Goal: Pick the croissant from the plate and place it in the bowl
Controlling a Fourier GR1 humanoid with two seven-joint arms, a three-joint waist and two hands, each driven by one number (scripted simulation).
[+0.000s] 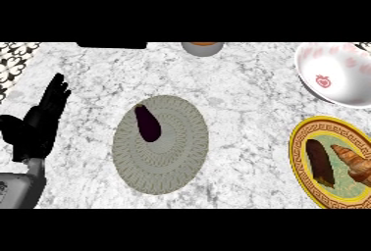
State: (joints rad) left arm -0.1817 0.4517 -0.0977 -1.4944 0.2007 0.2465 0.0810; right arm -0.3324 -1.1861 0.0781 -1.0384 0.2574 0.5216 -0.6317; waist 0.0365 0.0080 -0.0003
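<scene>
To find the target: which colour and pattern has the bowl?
The bowl is white with pink motifs; head view shows it.

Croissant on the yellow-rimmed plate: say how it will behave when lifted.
The croissant looks ridged and flaky, so it is probably light and may crush if squeezed. Its tapered shape lying flat on the yellow-rimmed plate suggests sliding rather than rolling. A dark oblong item lies close beside it, so a push could nudge that.
</scene>
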